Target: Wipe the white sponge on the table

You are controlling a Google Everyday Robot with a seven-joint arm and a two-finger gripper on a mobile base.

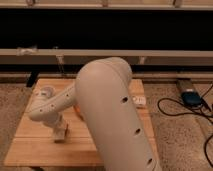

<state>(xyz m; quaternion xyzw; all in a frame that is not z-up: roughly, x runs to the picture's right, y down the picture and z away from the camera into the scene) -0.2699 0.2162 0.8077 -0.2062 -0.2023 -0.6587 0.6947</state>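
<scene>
- The surface (35, 145), a light wooden plank table, fills the lower left; its left and front parts lie bare.
- The arm (107, 115) reaches in from the lower right. Its thick cream upper segment, dotted with small dark holes, rises in the middle and hides much of the table's right half.
- From that bulky segment a slimmer forearm (52, 102) runs leftward and slightly down to a rounded joint at the left, then bends sharply downward toward the planks.
- The gripper (60, 131) points straight down at the front-left part of the table, its fingers pressed together on the white sponge (60, 133).
- The sponge sits under the gripper, low against the wood; whether it fully touches the planks is hard to tell.
- A sliver of an orange bowl (78, 108) shows just right of the forearm, mostly hidden by the arm.
- A small pale object (139, 101) lies at the table's right edge.
- On the speckled floor at far right sit a dark box (190, 96) and black cables (172, 106).
</scene>
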